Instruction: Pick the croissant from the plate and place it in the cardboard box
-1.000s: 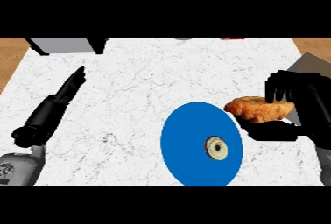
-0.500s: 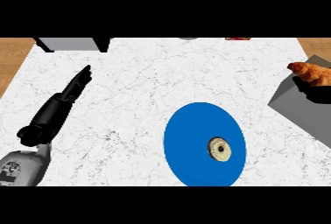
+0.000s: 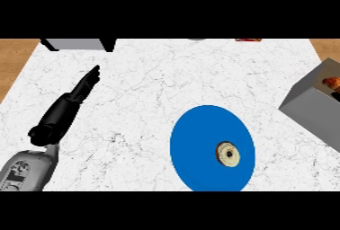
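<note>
The golden-brown croissant [image 3: 331, 82] shows at the right edge, inside the open top of the cardboard box [image 3: 310, 106], whose grey side wall faces me. On the white marble counter lies the blue plate [image 3: 203, 134], carrying only a small round pastry [image 3: 228, 153] right of its centre. My left hand [image 3: 74, 96] hovers over the counter at the left, fingers straight and pointing away, holding nothing. My right hand is out of the picture but for a dark bit at the right edge, under the croissant.
A grey box-like object [image 3: 78, 44] stands at the counter's far left corner. Small items [image 3: 247, 39] peek in at the far edge. Wooden floor shows beyond the counter's left and right edges.
One second ago my right hand held the croissant above the plate's right rim. It carried it right, and still holds it at the box's opening, mostly out of view. The view has shifted left.
</note>
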You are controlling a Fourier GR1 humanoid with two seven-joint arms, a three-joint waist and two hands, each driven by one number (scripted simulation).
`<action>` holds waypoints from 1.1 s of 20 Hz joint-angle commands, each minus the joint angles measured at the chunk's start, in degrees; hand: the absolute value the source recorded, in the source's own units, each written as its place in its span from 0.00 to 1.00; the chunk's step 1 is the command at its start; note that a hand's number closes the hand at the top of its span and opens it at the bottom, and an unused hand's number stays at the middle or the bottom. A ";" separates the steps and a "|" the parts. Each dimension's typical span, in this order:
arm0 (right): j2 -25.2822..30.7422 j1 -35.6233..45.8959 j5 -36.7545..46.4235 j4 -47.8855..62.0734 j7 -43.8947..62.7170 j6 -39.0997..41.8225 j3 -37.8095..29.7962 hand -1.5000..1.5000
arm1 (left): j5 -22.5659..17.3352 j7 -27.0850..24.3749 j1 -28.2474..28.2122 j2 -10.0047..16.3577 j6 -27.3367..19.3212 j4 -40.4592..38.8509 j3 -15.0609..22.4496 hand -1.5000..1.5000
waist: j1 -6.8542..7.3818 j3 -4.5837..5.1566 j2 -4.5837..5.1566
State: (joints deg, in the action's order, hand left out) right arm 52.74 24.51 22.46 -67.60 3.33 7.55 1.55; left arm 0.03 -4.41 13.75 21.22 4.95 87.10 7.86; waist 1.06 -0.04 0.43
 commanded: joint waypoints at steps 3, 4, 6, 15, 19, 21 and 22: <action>4.25 4.27 2.31 15.93 -11.03 9.69 1.35 1.00 | -1.03 0.86 1.54 0.96 2.26 -0.33 -1.86 0.50 | 0.48 -0.02 0.02; 3.83 3.44 5.01 19.42 -13.10 7.67 2.62 1.00 | -0.31 0.52 1.08 -0.04 1.26 0.48 -1.15 0.50 | 0.83 -0.06 0.15; 2.10 8.69 6.25 23.82 -11.20 11.44 4.11 1.00 | 1.53 1.79 3.53 -1.69 0.03 -1.71 -0.14 0.50 | 1.00 -0.04 0.27; -0.07 10.14 -1.09 28.97 -33.24 12.97 -3.05 0.00 | 0.57 -1.59 -0.73 -0.76 1.46 -0.49 -2.62 0.50 | -0.69 -0.03 -0.16; -5.15 14.22 -16.46 35.37 -32.60 17.12 -16.30 0.00 | 0.44 -0.59 -2.57 -0.50 1.88 2.22 -1.67 0.50 | 0.14 -0.26 -0.37; -5.10 14.63 -21.85 38.68 -30.82 19.09 -21.53 0.00 | 0.65 -0.22 -1.80 -0.38 1.30 0.79 -2.55 0.50 | -1.21 -0.16 -0.32; -5.15 16.32 -23.96 40.67 -27.34 21.12 -23.18 0.00 | 0.80 1.35 -1.46 -0.54 1.28 1.75 -2.04 0.50 | -0.62 -0.12 -0.40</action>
State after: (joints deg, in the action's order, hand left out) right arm 49.20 37.81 7.93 -32.29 -27.29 24.52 -13.34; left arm 0.80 -3.95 12.23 20.71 6.30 88.63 5.91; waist 0.53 -0.20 0.12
